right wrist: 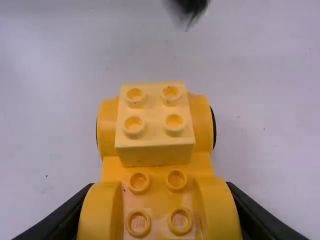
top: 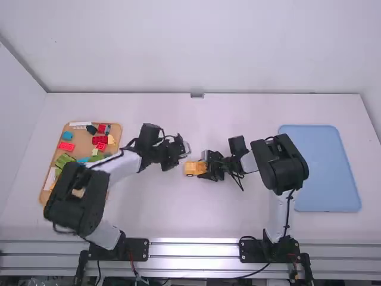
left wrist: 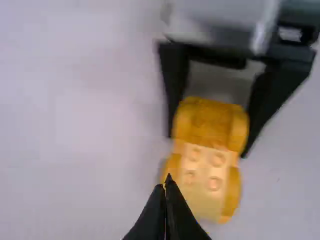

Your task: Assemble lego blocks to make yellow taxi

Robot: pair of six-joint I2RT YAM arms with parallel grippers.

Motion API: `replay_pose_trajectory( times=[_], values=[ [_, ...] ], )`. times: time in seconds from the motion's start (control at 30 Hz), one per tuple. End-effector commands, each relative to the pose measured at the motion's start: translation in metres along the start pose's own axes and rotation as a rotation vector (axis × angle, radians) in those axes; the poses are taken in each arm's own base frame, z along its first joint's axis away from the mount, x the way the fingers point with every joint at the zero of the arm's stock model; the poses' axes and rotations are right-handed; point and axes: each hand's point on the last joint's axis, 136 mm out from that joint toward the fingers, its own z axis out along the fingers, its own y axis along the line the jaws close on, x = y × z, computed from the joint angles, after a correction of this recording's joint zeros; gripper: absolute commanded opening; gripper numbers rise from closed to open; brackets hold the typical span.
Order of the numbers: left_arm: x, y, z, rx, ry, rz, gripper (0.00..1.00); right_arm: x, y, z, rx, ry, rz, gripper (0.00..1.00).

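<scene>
One white table [top: 149, 220] lies before you, with a blue tray [top: 321, 170] on its right and a brown tray [top: 82, 142] of loose blocks [top: 100, 140] on its left. Your left gripper [top: 186, 148] hovers near the car, fingertips pressed together with nothing between them. Your right gripper [top: 203, 167] has its fingers parted just the car's width, clamping its sides. The yellow car [top: 191, 168] is near mid-table, between both grippers; a yellow block [right wrist: 155, 155] sits on its end farther from your right gripper.
</scene>
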Motion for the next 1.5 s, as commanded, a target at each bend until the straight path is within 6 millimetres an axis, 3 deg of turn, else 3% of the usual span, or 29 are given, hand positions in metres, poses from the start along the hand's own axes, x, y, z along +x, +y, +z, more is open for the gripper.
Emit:
replay_pose_trajectory(
  times=[0.0, 0.07, 0.1, 0.17, 0.2, 0.37, 0.53, 0.63, 0.7, 0.83, 0.87, 0.97, 1.1, 1.23, 1.27, 1.37, 1.47],
  values=[
    [-0.042, 0.03, -0.049, -0.172, -0.076, 0.016, 0.04, 0.012, -0.001, -0.003, 0.015, 0.026, 0.014, 0.63],
    [-0.053, 0.047, -0.076, -0.29, -0.085, -0.028, 0.25, 0.012, -0.002, -0.004, 0.019, 0.026, 0.018, 0.71],
    [-0.055, 0.058, -0.094, -0.374, -0.079, -0.082, 0.45, 0.011, -0.002, -0.004, 0.019, 0.026, 0.017, 0.85],
    [-0.055, 0.064, -0.104, -0.422, -0.072, -0.115, 0.55, 0.011, -0.002, -0.005, 0.02, 0.025, 0.016, 0.93],
    [-0.055, 0.066, -0.115, -0.454, -0.069, -0.138, 0.99, 0.008, -0.001, -0.006, 0.016, 0.029, 0.021, 0.96],
    [-0.058, 0.071, -0.142, -0.511, -0.095, -0.171, 0.99, -0.004, -0.004, -0.022, 0.05, 0.113, 0.046, 0.99],
    [-0.05, 0.08, -0.164, -0.567, -0.108, -0.243, 0.99, -0.033, -0.019, -0.058, 0.151, 0.26, 0.035, 0.99],
    [-0.047, 0.081, -0.166, -0.577, -0.098, -0.25, 0.99, -0.062, -0.039, -0.081, 0.249, 0.285, 0.032, 0.99],
    [-0.044, 0.083, -0.167, -0.592, -0.085, -0.258, 0.99, -0.102, -0.057, -0.099, 0.314, 0.228, 0.01, 0.99],
    [-0.025, 0.105, -0.187, -0.759, -0.052, -0.408, 0.99, -0.148, -0.062, -0.107, 0.293, 0.129, -0.049, 0.99],
    [-0.012, 0.117, -0.202, -0.862, -0.051, -0.524, 0.99, -0.165, -0.063, -0.109, 0.271, 0.084, -0.041, 0.99],
    [0.012, 0.126, -0.222, -0.977, -0.013, -0.638, 0.99, -0.191, -0.065, -0.104, 0.226, 0.016, 0.027, 0.98],
    [0.055, 0.125, -0.244, -1.092, 0.111, -0.746, 0.99, -0.217, -0.067, -0.072, 0.139, -0.027, 0.076, 0.98],
    [0.085, 0.126, -0.249, -1.126, 0.146, -0.883, 0.99, -0.222, -0.069, -0.035, 0.067, -0.009, 0.057, 0.99],
    [0.087, 0.126, -0.249, -1.132, 0.147, -0.892, 0.99, -0.222, -0.068, -0.034, 0.064, -0.008, 0.057, 0.99],
    [0.12, 0.125, -0.266, -1.257, 0.16, -1.083, 0.99, -0.225, -0.07, -0.018, 0.03, 0.006, 0.067, 0.98],
    [0.137, 0.129, -0.268, -1.289, 0.166, -1.14, 0.99, -0.224, -0.072, -0.017, 0.026, 0.011, 0.047, 0.98]
  ],
)
